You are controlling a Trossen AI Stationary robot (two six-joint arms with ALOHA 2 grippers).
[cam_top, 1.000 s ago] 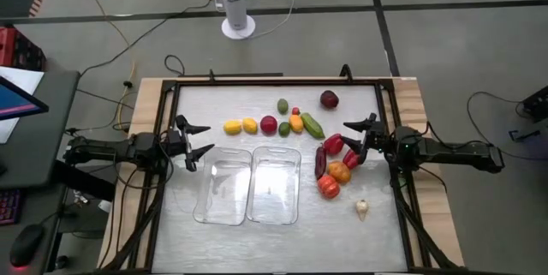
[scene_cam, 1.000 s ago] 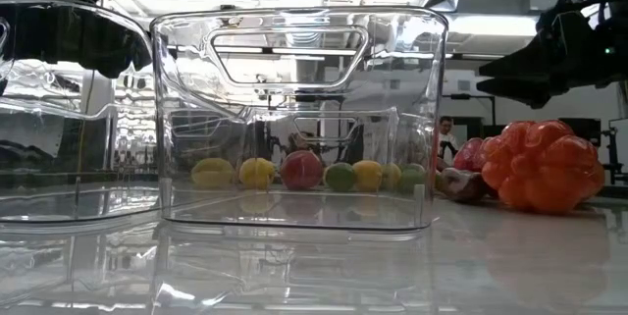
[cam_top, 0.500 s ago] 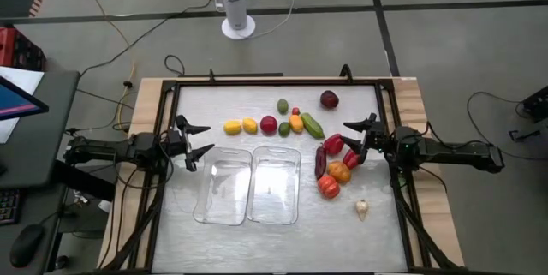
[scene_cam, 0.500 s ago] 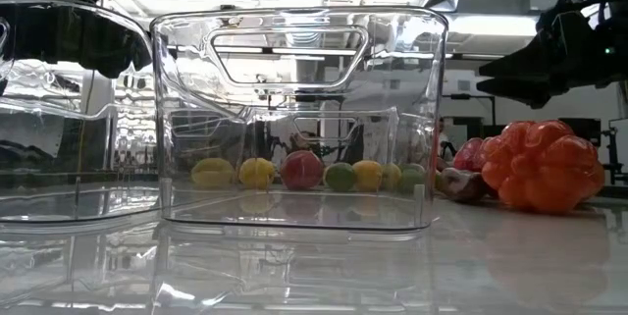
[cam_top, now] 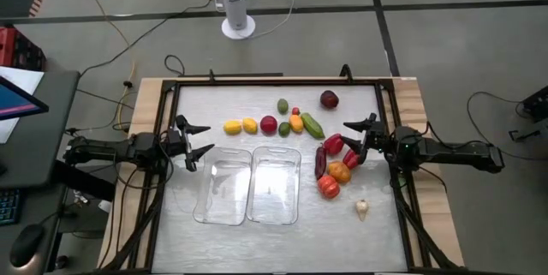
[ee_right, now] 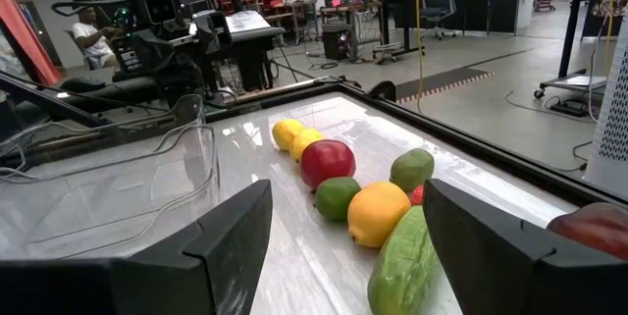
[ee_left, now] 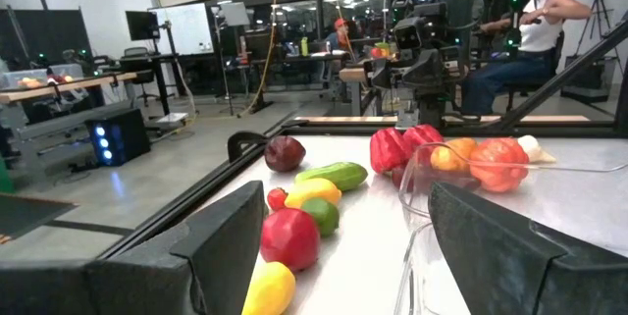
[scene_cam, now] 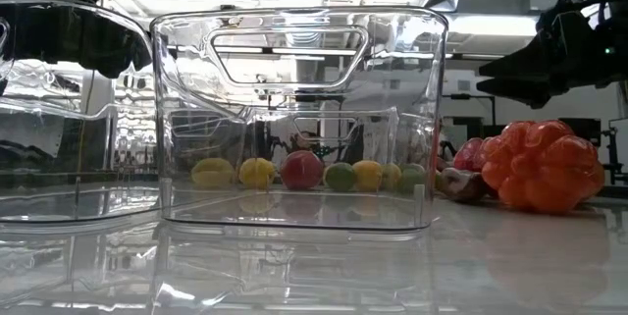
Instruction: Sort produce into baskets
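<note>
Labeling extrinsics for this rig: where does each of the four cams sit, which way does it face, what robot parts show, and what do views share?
High: overhead, straight down on the table; both arms, left gripper and right gripper open at the sides.
Low: table height, looking through the baskets; dark arm parts up top.
Left wrist: past its own fingers toward the right arm.
Right wrist: past its fingers toward the left arm.
Shared: the red apple-like piece shows in all four.
</note>
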